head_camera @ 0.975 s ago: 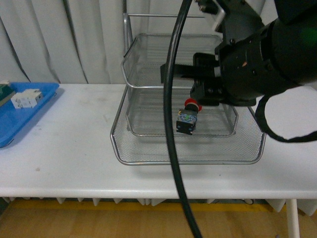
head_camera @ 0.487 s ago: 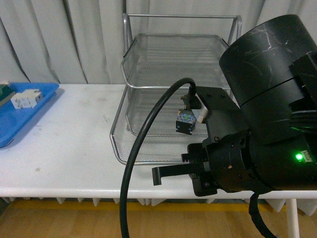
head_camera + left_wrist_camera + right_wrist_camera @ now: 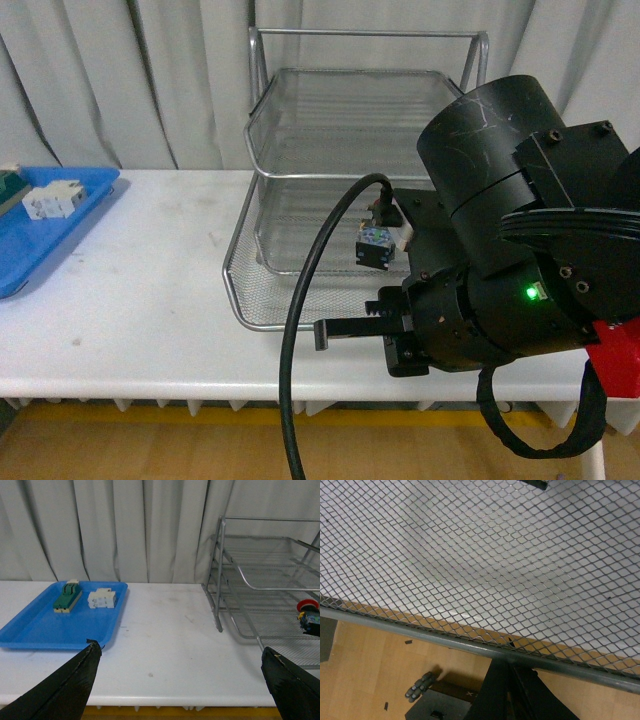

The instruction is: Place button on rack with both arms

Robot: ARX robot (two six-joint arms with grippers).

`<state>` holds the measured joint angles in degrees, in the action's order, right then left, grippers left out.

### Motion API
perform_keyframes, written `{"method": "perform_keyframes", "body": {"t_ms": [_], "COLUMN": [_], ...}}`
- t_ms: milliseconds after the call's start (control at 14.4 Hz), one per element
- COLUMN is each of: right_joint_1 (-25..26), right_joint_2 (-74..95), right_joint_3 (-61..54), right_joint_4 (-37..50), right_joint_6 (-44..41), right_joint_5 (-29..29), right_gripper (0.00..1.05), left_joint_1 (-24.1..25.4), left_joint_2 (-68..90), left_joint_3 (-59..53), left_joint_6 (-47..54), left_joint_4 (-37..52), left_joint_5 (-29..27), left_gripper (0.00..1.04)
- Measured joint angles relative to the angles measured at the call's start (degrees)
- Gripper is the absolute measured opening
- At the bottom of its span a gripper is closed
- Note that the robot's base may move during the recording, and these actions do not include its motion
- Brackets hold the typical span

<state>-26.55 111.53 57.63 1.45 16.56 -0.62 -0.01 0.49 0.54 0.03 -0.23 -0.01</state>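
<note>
Your button (image 3: 375, 246) sits in the rack (image 3: 300, 300), beyond the right gripper (image 3: 345, 330), which is shut. Left fingers (image 3: 70, 685) spread wide, empty. Task looks unfinished.

Front view: from robot body, facing forward over table (image 3: 140, 300) toward rack (image 3: 300, 290); right arm (image 3: 500, 290) very near lens, blocks right half. Left wrist view: raised above tabletop, well back, looks between own spread fingers (image 3: 75, 680) across table; blue tray (image 3: 35, 630) and rack (image 3: 235, 590) beyond pincer. Right wrist view: pressed close to rack mesh (image 3: 470, 555), looking down past rim to wooden floor (image 3: 370, 670). Front and left wrist views share rack, tray, button (image 3: 375, 245).
</note>
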Motion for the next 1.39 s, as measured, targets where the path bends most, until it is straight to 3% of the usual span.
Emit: {"method": "perform_keyframes", "body": {"t_ms": [1393], "right_joint_1": [13.2], "right_joint_2": [12.2], "right_joint_3": [20.1], "right_joint_4": [-0.7], "right_joint_6": [-7.5], "right_joint_5": [-0.8], "right_gripper": [0.02], "left_joint_1": [0.0], "left_joint_2": [0.0], "left_joint_3": [0.0], "left_joint_6": [0.0], "left_joint_4": [0.0], "left_joint_5": [0.0], "left_gripper": [0.98]}}
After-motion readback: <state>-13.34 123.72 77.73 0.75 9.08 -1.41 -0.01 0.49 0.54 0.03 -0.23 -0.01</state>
